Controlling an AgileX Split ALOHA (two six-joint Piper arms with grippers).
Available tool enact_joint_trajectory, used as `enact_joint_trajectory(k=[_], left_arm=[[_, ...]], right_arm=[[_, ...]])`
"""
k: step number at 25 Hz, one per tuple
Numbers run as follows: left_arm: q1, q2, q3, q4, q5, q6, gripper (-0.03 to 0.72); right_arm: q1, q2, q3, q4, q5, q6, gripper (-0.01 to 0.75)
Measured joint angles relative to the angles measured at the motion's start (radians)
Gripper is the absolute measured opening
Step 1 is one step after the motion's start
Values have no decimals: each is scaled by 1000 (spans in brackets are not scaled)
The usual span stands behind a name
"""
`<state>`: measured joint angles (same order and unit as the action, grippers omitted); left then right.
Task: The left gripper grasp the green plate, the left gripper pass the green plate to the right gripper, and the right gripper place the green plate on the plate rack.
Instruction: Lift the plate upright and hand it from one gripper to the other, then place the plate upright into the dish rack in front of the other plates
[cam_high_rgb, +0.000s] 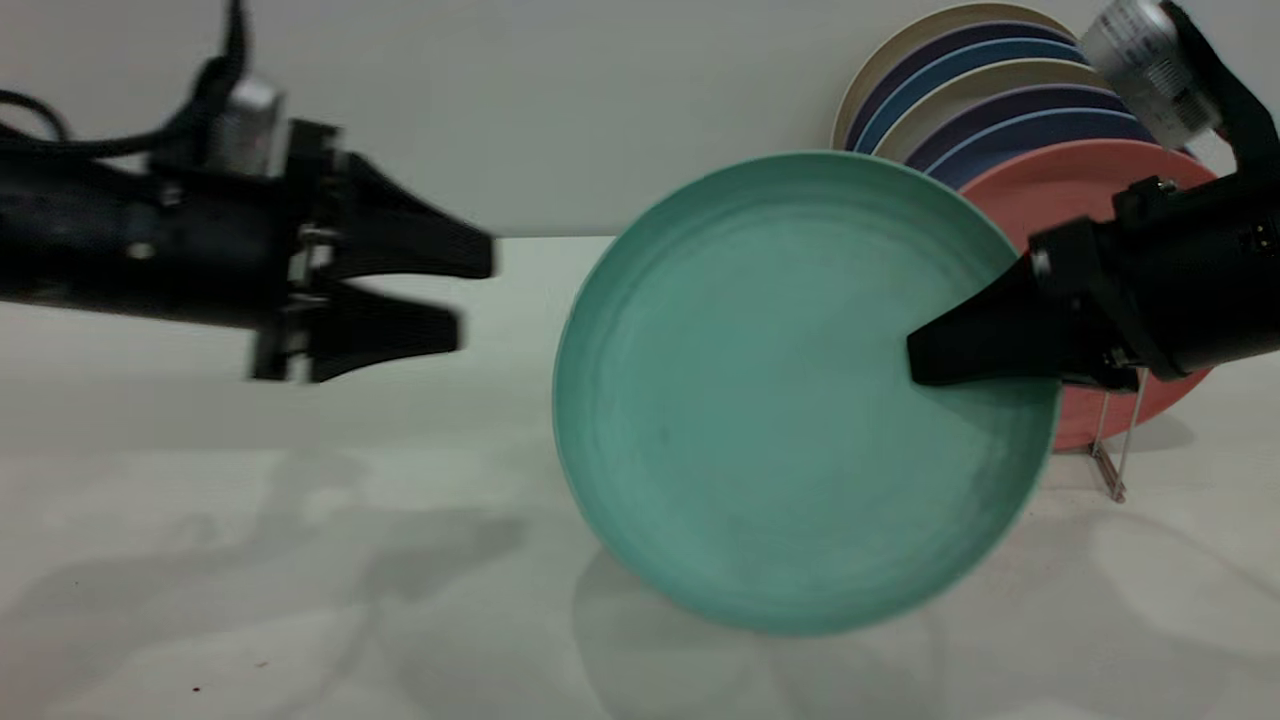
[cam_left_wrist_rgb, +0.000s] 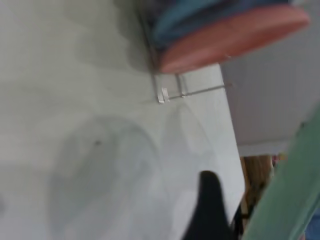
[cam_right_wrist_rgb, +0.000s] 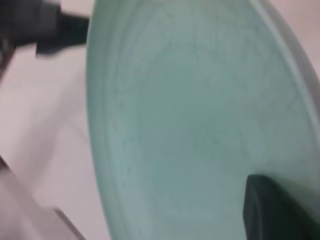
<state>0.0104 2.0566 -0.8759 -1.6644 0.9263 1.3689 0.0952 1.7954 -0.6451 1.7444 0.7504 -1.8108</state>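
The green plate (cam_high_rgb: 790, 390) hangs upright above the table, its face toward the exterior camera. My right gripper (cam_high_rgb: 925, 358) is shut on the plate's right rim; one black finger lies across its face, the other is hidden behind it. The plate fills the right wrist view (cam_right_wrist_rgb: 190, 115), with that finger (cam_right_wrist_rgb: 270, 210) on it. My left gripper (cam_high_rgb: 470, 300) is open and empty, to the left of the plate and apart from it. The left wrist view shows one finger (cam_left_wrist_rgb: 210, 210) and the plate's edge (cam_left_wrist_rgb: 290, 190). The plate rack (cam_high_rgb: 1115, 440) stands at the back right.
The rack holds a salmon-pink plate (cam_high_rgb: 1090, 200) in front, with dark blue (cam_high_rgb: 1030, 130) and cream plates behind it. A pale wall closes the back. The table's far edge shows in the left wrist view (cam_left_wrist_rgb: 235, 145).
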Motion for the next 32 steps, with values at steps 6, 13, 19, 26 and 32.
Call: enact_joint_trajectory(k=[6, 13, 19, 26, 32], left_arm=[[153, -13, -2, 322, -133, -182, 652], [187, -61, -79, 725, -245, -490, 544], [187, -63, -122, 917, -268, -671, 537], [187, -63, -123, 930, -283, -684, 535], [187, -63, -123, 930, -291, -684, 535]], right_arm=[[0, -9, -137, -299, -56, 35, 94], [0, -75, -396, -1037, -89, 449, 94], [0, -82, -622, -1531, 26, 722, 94], [0, -82, -689, -1604, 8, 585, 94], [5, -82, -689, -1572, 6, 395, 94]])
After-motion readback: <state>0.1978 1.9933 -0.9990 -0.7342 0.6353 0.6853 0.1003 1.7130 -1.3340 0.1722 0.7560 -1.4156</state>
